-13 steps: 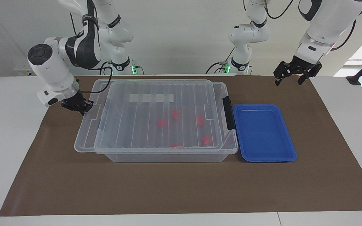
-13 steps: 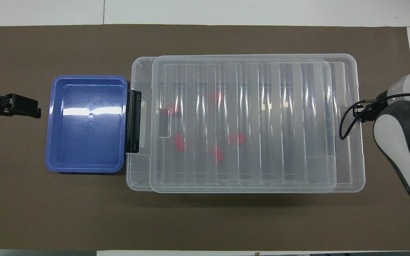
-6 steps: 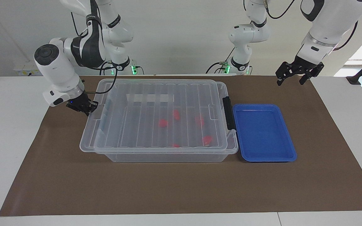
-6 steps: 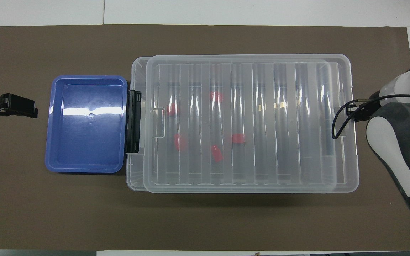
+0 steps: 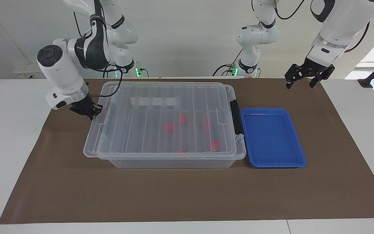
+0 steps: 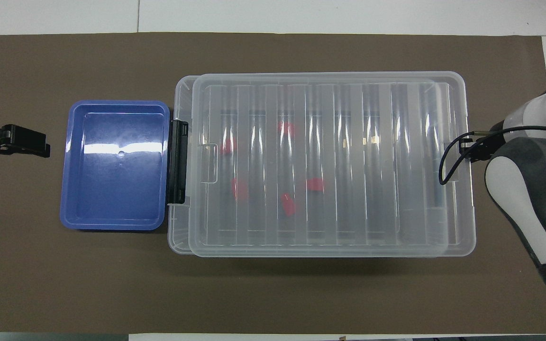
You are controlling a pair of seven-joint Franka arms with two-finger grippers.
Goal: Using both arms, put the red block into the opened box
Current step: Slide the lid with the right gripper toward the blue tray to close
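Observation:
The clear box (image 5: 174, 162) (image 6: 180, 239) stands mid-table with its ribbed lid (image 5: 161, 97) (image 6: 396, 142) lying flat on top, covering almost all of it. Several red blocks (image 5: 169, 127) (image 6: 240, 189) lie on the box floor, seen through the lid. My right gripper (image 5: 91, 112) is shut and low at the lid's end tab, at the right arm's end of the box; in the overhead view its fingers show at the lid's edge. My left gripper (image 5: 299, 85) (image 6: 40, 147) hangs open in the air, holding nothing, over the mat past the blue tray.
An empty shallow blue tray (image 5: 273, 136) (image 6: 116, 166) sits against the box's black latch (image 5: 236, 117) (image 6: 178, 161) at the left arm's end. A brown mat (image 5: 187, 195) covers the table.
The lid has slid toward the left arm's end with my right gripper following at its end tab, so it now nearly lines up with the box. The left gripper barely moved.

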